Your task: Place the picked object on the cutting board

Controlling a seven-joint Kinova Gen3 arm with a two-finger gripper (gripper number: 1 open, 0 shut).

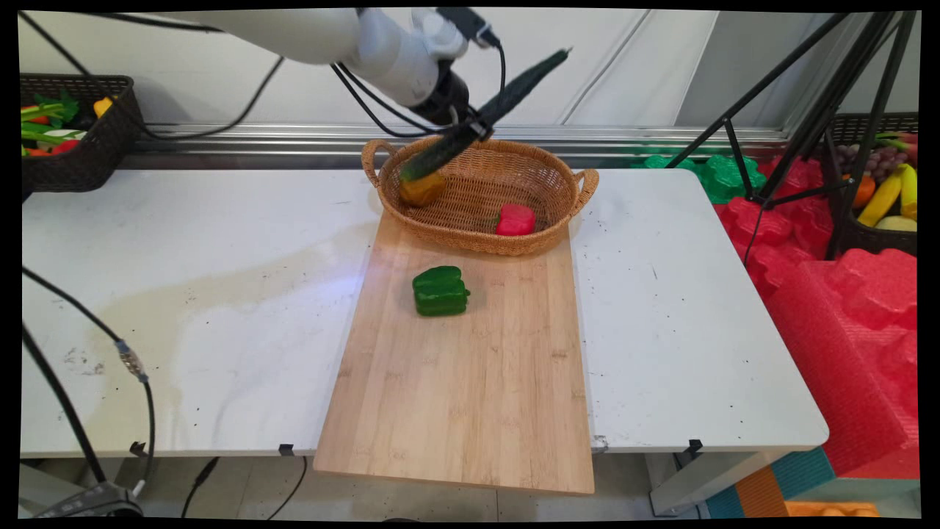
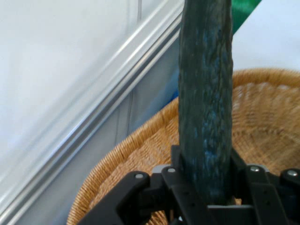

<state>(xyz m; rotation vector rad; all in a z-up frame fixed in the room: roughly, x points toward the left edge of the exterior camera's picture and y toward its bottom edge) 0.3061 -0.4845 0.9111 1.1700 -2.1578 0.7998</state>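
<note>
Claw (image 1: 470,132) clamps a long dark-green cucumber (image 1: 485,110) slantwise above the wicker basket's (image 1: 580,192) far left; basket holds orange pepper (image 1: 422,189) and red pepper (image 1: 515,220); green pepper (image 1: 440,291) lies outside on the board (image 1: 455,397).

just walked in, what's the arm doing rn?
The gripper is shut on a cucumber, holding it tilted in the air above the back-left part of the wicker basket. A red pepper and an orange pepper lie in the basket. A green pepper sits on the cutting board in front of the basket.
</note>
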